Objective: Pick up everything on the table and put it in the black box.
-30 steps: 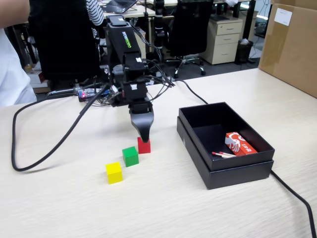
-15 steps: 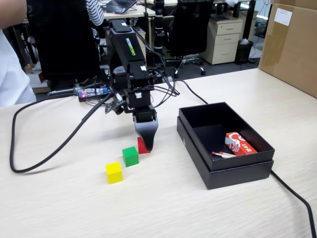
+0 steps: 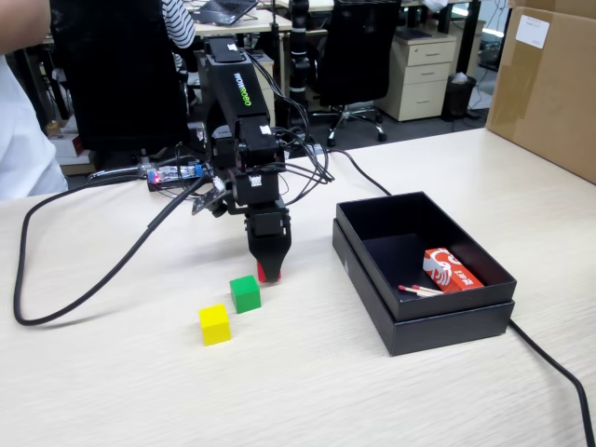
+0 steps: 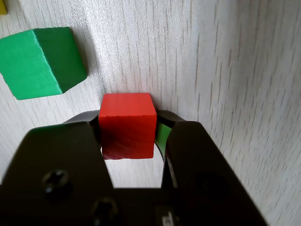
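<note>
- Wrist view: the red cube (image 4: 127, 125) was seen between the two jaws of the gripper (image 4: 131, 141), the jaws set narrowly against its sides; whether it had been lifted off the bench (image 4: 235, 70) could not be told.
- Fixed view: the gripper (image 3: 268, 272) was pointed straight down at the bench (image 3: 112, 391), with only a sliver of the red cube (image 3: 264, 275) shown at its tip.
- Green cube (image 3: 246, 293): left on the bench, just beside the gripper; not yet collected.
- Yellow cube (image 3: 214, 324): left on the bench, near the green cube; not yet collected.
- Black box (image 3: 438, 321): placed well apart to the right in the fixed view; no cube was held in it, only a printed packet (image 3: 451, 270) and thin sticks (image 3: 421, 291).
- Progress, as judged: first cube gripped, none delivered, three still to be boxed.
</note>
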Robot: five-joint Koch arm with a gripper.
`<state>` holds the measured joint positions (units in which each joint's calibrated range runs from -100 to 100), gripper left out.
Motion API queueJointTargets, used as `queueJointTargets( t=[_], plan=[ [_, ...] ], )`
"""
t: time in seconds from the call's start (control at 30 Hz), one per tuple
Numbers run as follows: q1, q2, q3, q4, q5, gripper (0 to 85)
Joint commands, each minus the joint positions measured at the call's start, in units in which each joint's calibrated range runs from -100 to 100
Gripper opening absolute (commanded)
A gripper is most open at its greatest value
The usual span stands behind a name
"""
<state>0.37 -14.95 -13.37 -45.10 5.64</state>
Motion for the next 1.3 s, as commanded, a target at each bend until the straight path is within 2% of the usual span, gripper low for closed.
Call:
queueJointTargets(
  t=[0.0,0.07,0.2,0.3,0.43,0.67,1.03,1.27],
  plan=[
    [1.1,-8.9,4.2,-4.5,1.3,0.9],
    [3.6,-17.0,7.9,-9.4,3.0,0.9],
    [9.1,-24.7,18.8,-15.5,4.4,0.9],
    [13.7,-23.3,29.0,-17.3,4.8,0.9],
    [16.8,-13.4,38.9,-17.7,4.9,0.9],
    [16.6,4.0,41.5,-17.7,6.1,0.9],
    [16.7,12.0,42.2,-17.7,6.5,0.9],
    [16.6,24.1,44.6,-17.7,6.6,1.1]
  ],
)
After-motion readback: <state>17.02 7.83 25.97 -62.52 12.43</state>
